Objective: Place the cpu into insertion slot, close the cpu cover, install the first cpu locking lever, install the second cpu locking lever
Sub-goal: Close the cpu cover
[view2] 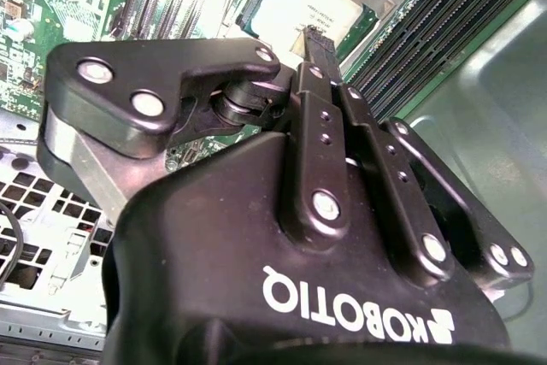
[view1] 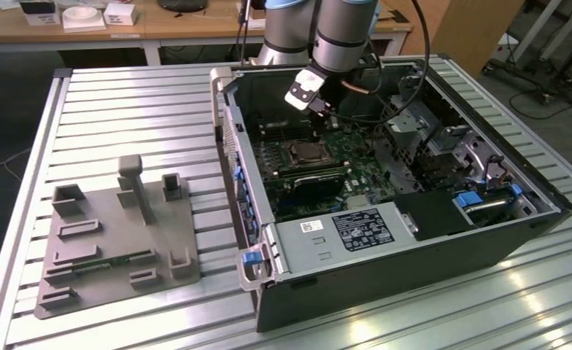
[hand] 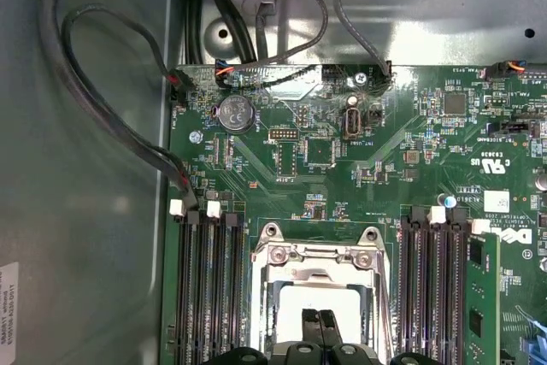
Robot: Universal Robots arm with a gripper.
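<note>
At the exterior view's lower left, one flat grey plastic fixture plate lies on the ribbed aluminium counter. To the right of it stands one open black metal computer case. One black claw hangs over the square silver-rimmed insertion slot, its two fingers clenched together on nothing. The pale silvery square cpu sits in the slot, framed by the thin silvery metal cpu cover.

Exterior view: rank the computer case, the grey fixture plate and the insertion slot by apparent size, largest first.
1. computer case
2. grey fixture plate
3. insertion slot, by far the smallest
Nearness to the camera cannot upset this order.
</note>
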